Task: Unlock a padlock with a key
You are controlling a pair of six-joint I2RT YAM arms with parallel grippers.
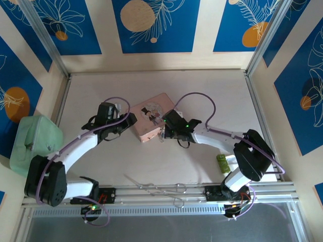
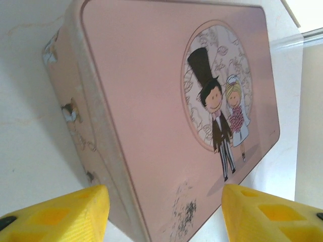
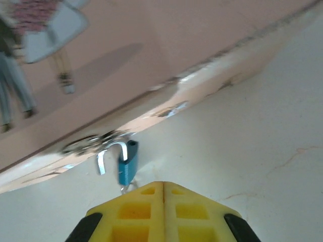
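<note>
One pink box (image 1: pixel 151 121), one padlock (image 3: pixel 127 162) hanging off its front edge, shackle (image 3: pixel 112 150) popped, one tiny key (image 3: pixel 124 188) at the lock's bottom. Two hands: left hand (image 2: pixel 164 204) spread wide at the box, right hand (image 3: pixel 162 187) pinched together by that same edge. Pale worktop (image 1: pixel 202 85), blue leafy wall panels (image 1: pixel 151 25).

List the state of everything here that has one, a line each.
pink box: lid shut, flat on the table.
padlock: shackle open, one leg free, by the box's clasp.
key: apparently in the padlock's bottom; blurred.
left gripper: open, fingers flanking the box.
right gripper: fingers shut, just below the padlock.
</note>
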